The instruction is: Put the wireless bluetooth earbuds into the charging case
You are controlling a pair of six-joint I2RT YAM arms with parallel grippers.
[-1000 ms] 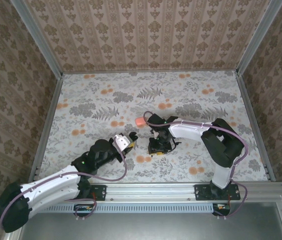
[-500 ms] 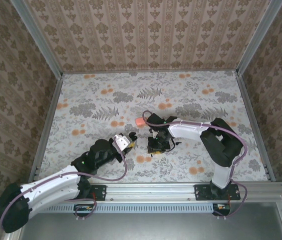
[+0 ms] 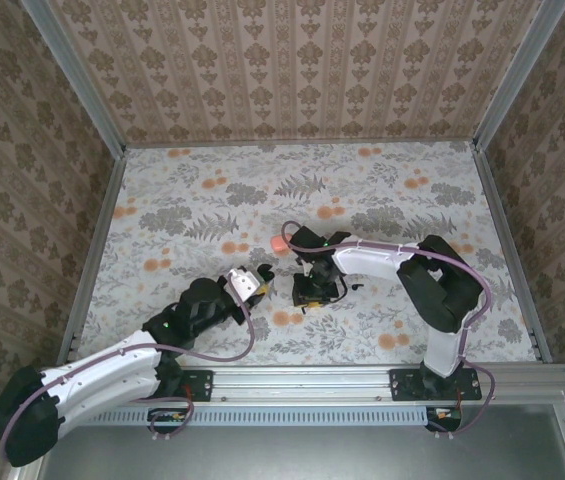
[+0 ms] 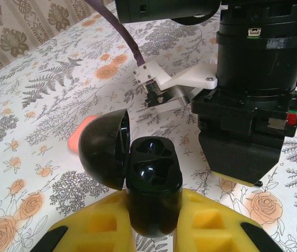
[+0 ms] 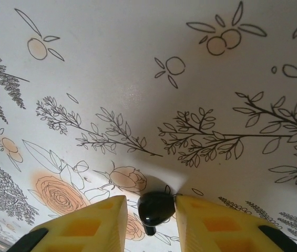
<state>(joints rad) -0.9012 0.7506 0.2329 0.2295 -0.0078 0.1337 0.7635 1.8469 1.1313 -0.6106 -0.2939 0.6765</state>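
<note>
The right gripper is seen from above pointed down at the flowered table, just right of the left gripper. At the left wrist, the glossy black charging case is clamped in the left gripper, its domed lid open and its moulded wells bared. At the right wrist, a smooth, bean-shaped black earbud is between the right gripper's partly open jaws. A gentle, straight lift is advised, since slick plastic is likely to slip.

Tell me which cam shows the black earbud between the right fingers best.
Right wrist: the black earbud sits close and sharp between the yellow fingers. Top external gives the right gripper as a small dark cluster, too small to tell the bud. Left wrist gives that gripper's body behind the open charging case.
</note>
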